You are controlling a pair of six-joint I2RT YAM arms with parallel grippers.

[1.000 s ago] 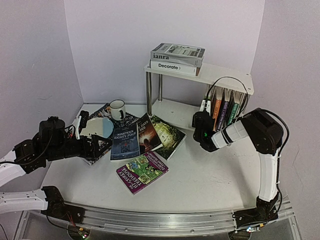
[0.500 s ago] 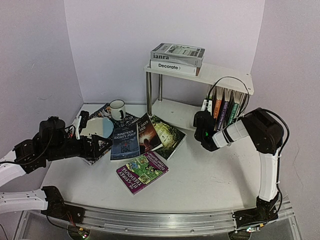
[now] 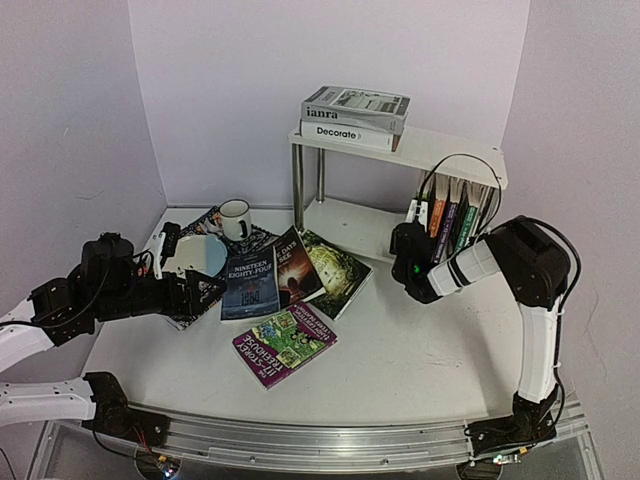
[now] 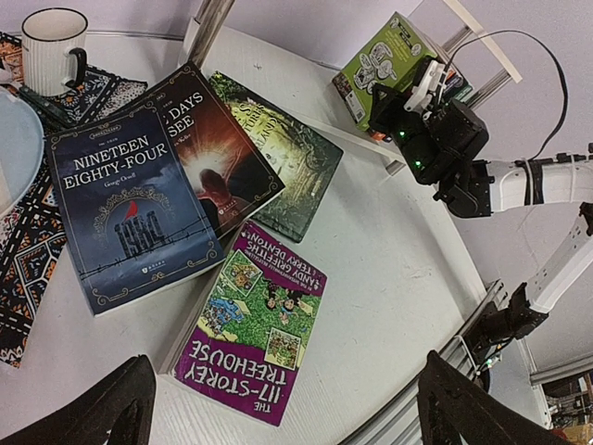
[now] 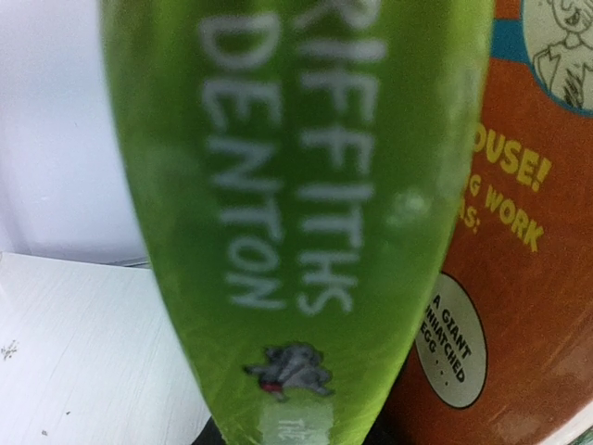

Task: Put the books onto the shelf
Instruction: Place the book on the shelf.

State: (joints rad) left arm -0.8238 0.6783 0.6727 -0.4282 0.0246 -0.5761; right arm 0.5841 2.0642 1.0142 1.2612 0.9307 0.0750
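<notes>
My right gripper point(image 3: 414, 222) is shut on the spine of a green Treehouse book point(image 5: 296, 213), held upright at the lower tier of the shelf point(image 3: 400, 145), right beside a standing orange book point(image 5: 505, 278). The left wrist view shows that green book's cover point(image 4: 382, 61). Three more books point(image 3: 455, 220) stand on that tier, and two point(image 3: 355, 108) lie stacked on top. On the table lie a purple Treehouse book point(image 4: 252, 336), Nineteen Eighty-Four point(image 4: 130, 213), a dark red novel point(image 4: 218, 153) and a dark green one point(image 4: 278, 158). My left gripper point(image 3: 203, 290) hovers open, left of them.
A white mug point(image 3: 235, 218) and a pale blue plate point(image 3: 200, 255) rest on a patterned placemat point(image 3: 203, 222) at the back left. Walls close in the back and both sides. A metal rail point(image 3: 330, 440) runs along the near edge.
My right gripper has carried the green book a little to the right, closer in to the standing books on the lower tier. The left arm has barely moved.
</notes>
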